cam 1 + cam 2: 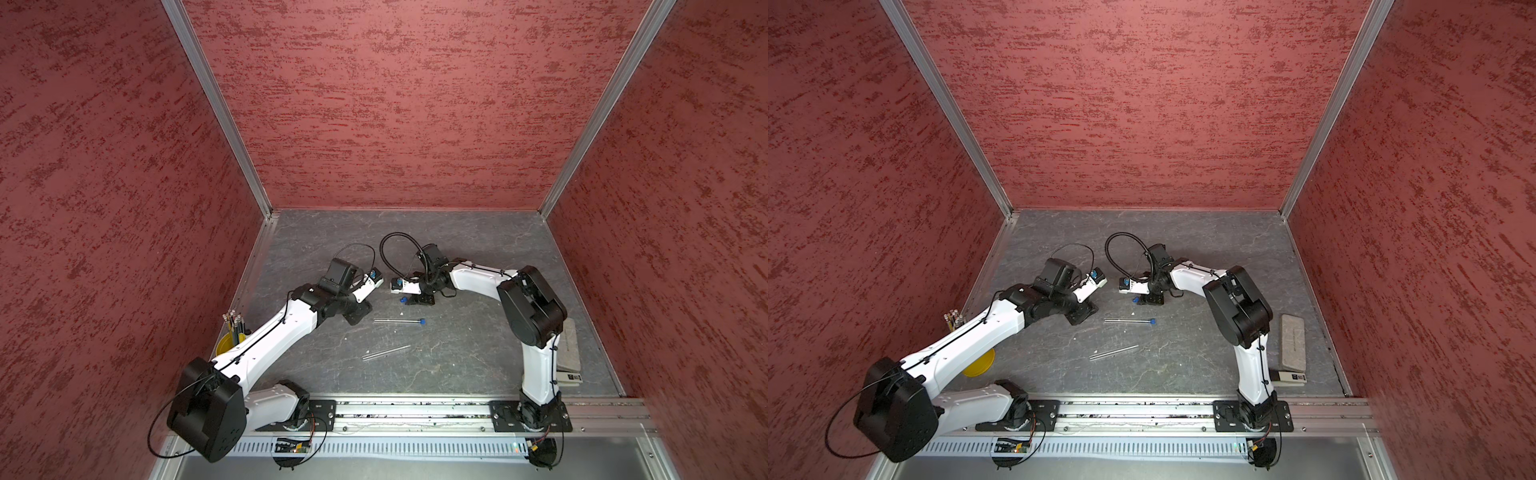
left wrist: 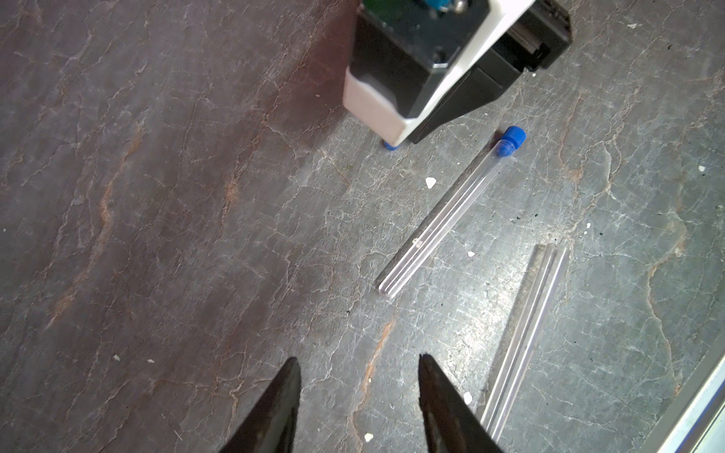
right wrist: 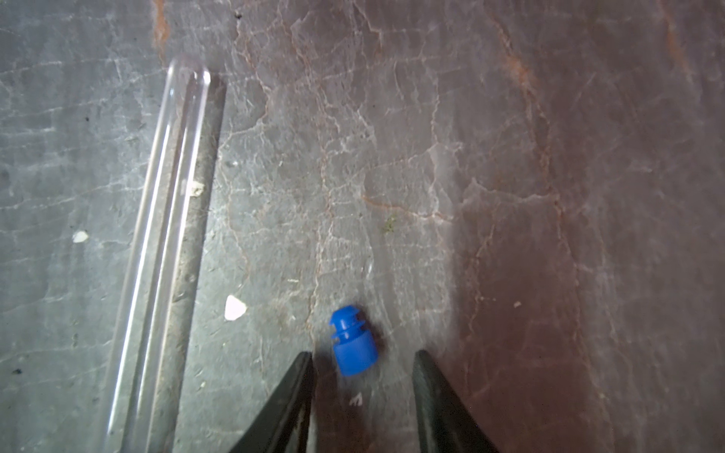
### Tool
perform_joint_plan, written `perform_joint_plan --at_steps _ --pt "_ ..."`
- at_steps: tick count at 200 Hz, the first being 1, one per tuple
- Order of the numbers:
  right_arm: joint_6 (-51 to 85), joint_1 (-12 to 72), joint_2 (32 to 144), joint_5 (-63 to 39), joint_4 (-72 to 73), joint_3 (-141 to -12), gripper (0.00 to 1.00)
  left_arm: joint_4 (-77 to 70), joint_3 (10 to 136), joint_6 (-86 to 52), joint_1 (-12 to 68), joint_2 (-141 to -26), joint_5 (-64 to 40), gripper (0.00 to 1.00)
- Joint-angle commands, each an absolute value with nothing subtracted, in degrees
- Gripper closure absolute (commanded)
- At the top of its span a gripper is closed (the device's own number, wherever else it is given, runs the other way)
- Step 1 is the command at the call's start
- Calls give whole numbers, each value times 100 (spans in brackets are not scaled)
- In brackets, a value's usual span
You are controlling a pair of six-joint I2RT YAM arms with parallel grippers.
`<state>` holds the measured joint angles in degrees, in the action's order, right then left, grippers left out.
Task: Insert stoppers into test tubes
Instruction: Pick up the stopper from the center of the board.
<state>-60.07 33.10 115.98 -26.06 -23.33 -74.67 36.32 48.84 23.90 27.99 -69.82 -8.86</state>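
One clear test tube (image 1: 397, 320) (image 1: 1127, 320) (image 2: 443, 219) lies mid-table with a blue stopper (image 1: 422, 321) (image 1: 1153, 321) (image 2: 510, 141) in its right end. A second test tube (image 1: 386, 352) (image 1: 1113, 352) (image 2: 521, 333) lies nearer the front, with no stopper in it. A loose blue stopper (image 1: 402, 299) (image 1: 1135, 299) (image 3: 353, 345) rests on the table. My right gripper (image 1: 409, 300) (image 3: 363, 355) is low over it, open, its tips on either side of the cap end without touching. My left gripper (image 1: 358, 314) (image 2: 359, 362) hangs open and empty, left of the tubes.
A yellow holder (image 1: 226, 343) with dark pencils stands at the left wall beside my left arm. A grey block (image 1: 1292, 343) and a small white box (image 1: 1289, 377) lie at the right wall. Small white specks dot the table. An aluminium rail (image 1: 415, 411) runs along the front.
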Motion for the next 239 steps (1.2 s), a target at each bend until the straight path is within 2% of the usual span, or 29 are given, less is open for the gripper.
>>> perform_joint_plan --at_steps 1,131,184,239 --pt "-6416 3357 11724 -2655 -2470 -7594 56 3562 4843 2449 2839 -7009 -821 51" --pt "-6443 3436 11827 -2657 -2531 -7634 64 3551 4825 2448 2892 -7051 -712 51" --pt "-6442 3462 11817 -2578 -2558 -7605 71 3552 4824 2453 2889 -7083 -692 51" --pt "-6475 3455 11705 -2449 -2565 -7431 67 3560 4821 2452 2889 -7066 -692 51"
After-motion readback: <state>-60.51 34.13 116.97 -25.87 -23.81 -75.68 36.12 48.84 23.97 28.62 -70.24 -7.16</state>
